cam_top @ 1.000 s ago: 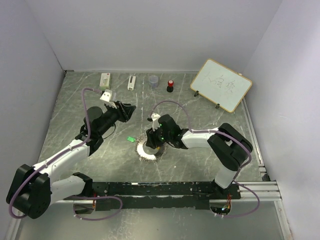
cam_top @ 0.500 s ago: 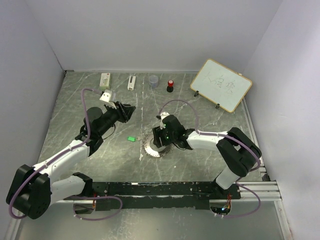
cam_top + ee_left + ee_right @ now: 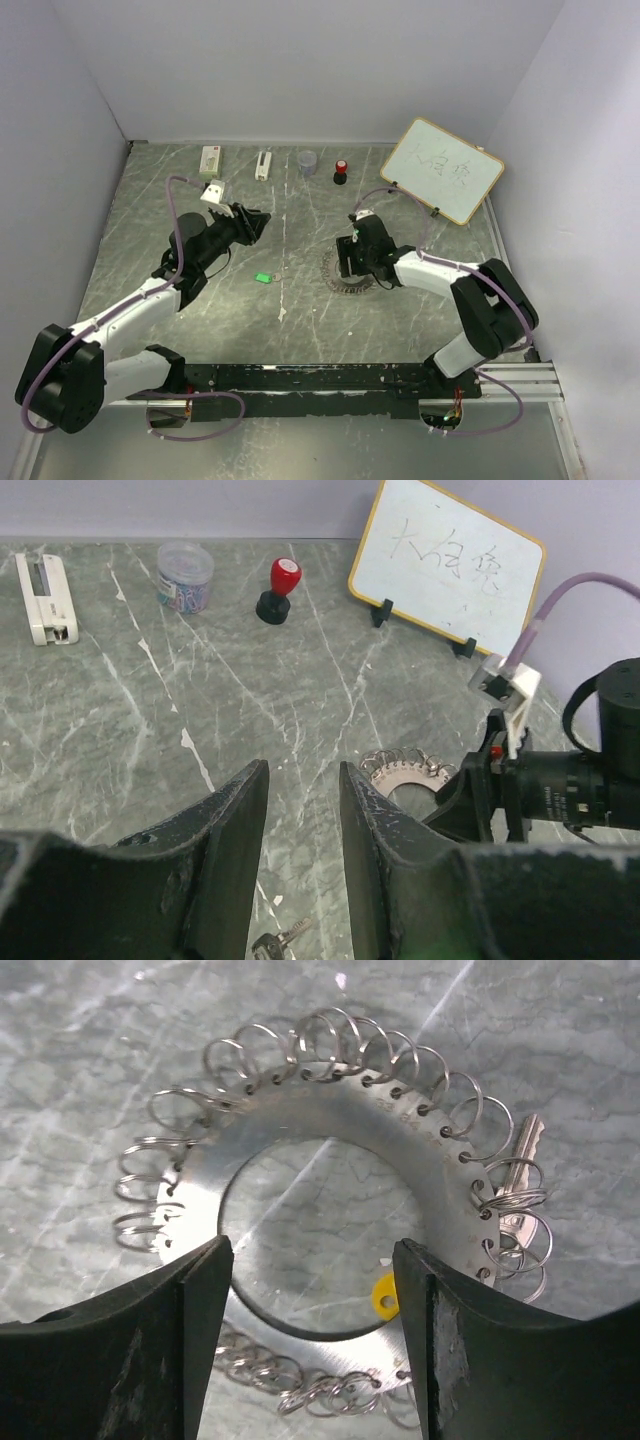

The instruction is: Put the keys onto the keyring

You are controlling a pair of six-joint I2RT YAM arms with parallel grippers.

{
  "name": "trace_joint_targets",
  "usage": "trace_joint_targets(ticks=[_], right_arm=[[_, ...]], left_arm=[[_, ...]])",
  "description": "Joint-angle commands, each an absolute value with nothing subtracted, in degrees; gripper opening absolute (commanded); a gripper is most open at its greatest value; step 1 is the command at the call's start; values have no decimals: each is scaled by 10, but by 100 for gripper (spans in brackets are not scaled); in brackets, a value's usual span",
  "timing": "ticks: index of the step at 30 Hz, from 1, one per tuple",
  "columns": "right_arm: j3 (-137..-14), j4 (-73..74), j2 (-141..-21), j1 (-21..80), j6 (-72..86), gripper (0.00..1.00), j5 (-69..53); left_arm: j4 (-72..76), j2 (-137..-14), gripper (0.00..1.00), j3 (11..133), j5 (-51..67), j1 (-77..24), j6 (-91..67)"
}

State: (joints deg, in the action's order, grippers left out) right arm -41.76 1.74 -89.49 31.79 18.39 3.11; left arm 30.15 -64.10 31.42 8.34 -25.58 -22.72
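Right claw (image 3: pixel 312 1282) spread, empty, straddling keyring (image 3: pixel 310 1120); left claw (image 3: pixel 300 790) spread, empty. Risk: closing could shove it, dislodging yellow key (image 3: pixel 385 1297), at its inner edge. Green key (image 3: pixel 263 278) lies apart.

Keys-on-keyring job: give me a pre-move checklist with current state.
1. The right gripper is open and holds nothing: ok.
2. The keyring lies flat on the table, under the right gripper: ok.
3. The yellow key shows only its head, at the keyring's inner edge. Threaded on: cannot tell.
4. The green key is on the keyring: not ok. It lies loose on the table, apart from the keyring.
5. The left gripper is open and empty, free for a pick: ok.
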Motion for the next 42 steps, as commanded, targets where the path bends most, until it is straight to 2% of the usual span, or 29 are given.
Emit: trace_joint_targets(ticks=[1, 5, 14, 27, 35, 42], right_arm=[[-441, 24, -843, 329, 151, 66, 40], [-473, 25, -850, 354, 127, 66, 31], [-529, 28, -947, 386, 138, 66, 18], [-549, 24, -1011, 423, 151, 63, -30], [-515, 30, -1006, 455, 156, 58, -94], [-455, 85, -942, 511, 204, 56, -105]], left_arm=[[316, -652, 45, 313, 96, -248, -220], [327, -667, 45, 315, 106, -246, -224], [329, -673, 45, 316, 112, -243, -226], [332, -668, 45, 310, 114, -239, -228], [330, -662, 45, 310, 114, -238, -229], [335, -656, 45, 309, 120, -237, -236]])
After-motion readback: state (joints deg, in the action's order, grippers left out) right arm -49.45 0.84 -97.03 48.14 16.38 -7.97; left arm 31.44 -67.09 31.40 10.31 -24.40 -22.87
